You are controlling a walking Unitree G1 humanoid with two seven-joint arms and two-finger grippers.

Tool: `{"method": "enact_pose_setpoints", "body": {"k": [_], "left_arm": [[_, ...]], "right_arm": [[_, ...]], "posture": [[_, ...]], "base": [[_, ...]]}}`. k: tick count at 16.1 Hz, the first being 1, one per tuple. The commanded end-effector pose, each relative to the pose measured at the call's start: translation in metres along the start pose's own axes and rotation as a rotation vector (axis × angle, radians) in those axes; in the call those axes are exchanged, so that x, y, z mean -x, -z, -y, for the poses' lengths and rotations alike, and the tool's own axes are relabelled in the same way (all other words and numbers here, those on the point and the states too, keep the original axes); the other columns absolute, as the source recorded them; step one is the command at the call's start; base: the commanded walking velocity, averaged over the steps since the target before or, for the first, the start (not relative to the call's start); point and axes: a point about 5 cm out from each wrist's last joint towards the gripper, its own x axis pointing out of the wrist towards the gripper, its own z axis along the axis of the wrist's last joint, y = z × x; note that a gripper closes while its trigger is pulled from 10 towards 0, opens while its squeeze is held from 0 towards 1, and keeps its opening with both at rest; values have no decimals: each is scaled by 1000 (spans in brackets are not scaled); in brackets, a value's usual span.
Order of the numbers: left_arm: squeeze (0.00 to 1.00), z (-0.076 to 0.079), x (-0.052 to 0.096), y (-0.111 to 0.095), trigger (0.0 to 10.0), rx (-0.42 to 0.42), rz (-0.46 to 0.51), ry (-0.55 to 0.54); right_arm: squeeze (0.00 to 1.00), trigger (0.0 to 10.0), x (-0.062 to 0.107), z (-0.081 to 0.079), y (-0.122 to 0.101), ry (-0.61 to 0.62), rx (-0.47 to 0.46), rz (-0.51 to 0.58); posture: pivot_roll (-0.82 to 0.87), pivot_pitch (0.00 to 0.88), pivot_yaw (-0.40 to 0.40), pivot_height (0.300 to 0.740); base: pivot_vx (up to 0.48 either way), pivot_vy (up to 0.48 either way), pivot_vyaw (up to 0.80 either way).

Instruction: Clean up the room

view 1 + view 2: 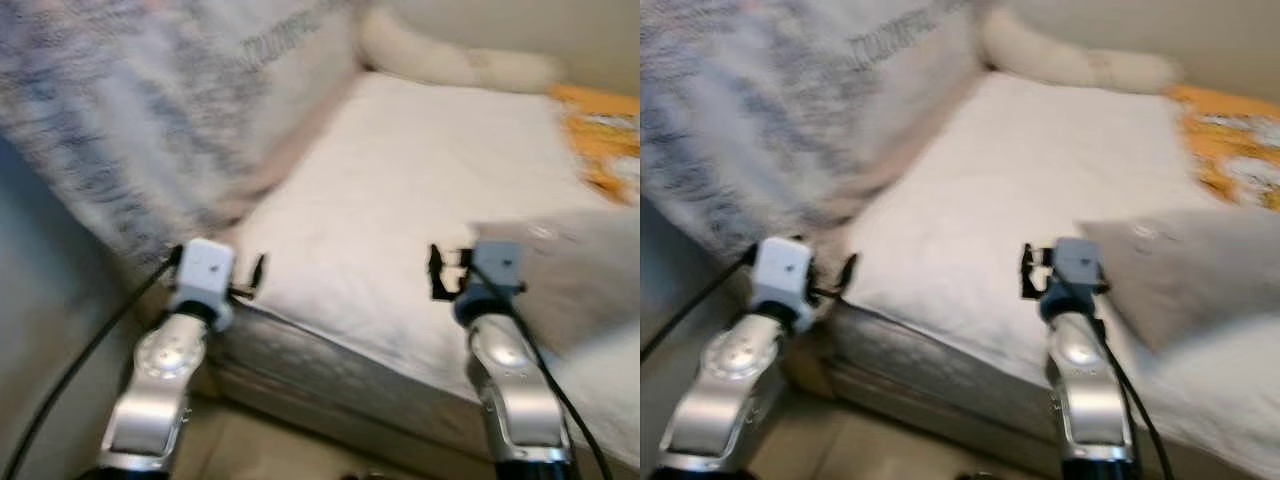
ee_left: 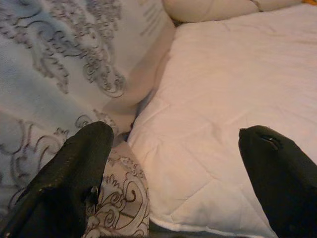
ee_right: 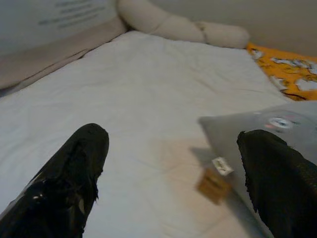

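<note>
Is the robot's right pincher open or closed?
Open. In the right wrist view, the right end effector has its two black fingers far apart, with white bedding showing between them.

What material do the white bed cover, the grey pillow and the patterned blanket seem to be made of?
White bed cover: looks like quilted cotton or a similar matte fabric; faint stitched lines cross it.
Grey pillow: smooth woven cloth, matte, with a small sewn tag at its corner; the fibre is unclear.
Patterned blanket: soft, slightly fuzzy textile, perhaps fleece, printed with grey scrolls.

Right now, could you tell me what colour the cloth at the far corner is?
Orange cloth with white patches, clearest in the right wrist view.
</note>
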Motion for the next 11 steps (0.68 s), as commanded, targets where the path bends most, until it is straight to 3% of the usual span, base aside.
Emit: {"method": "enact_pose_setpoints", "body": {"k": [1,5,7,11], "left_arm": [[0,3,1,1,10000,3,8,-1],[0,8,0,-2,10000,15,32,-15],[0,4,1,-3,10000,40,47,-25],[0,2,2,1,10000,49,30,-38]], "right_arm": [[1000,10000,-1,7,-3,18,-33,24],[1000,10000,-6,10,-2,42,35,38],[1000,10000,-5,12,1,44,-2,22],[1000,10000,-2,14,2,46,17,31]], "posture": [[120,0,-6,740],[143,0,-35,740],[134,0,-27,740],[121,0,-11,740]], "base": [[0,0,-763],[0,0,-761],[0,0,-466],[0,0,0]]}}
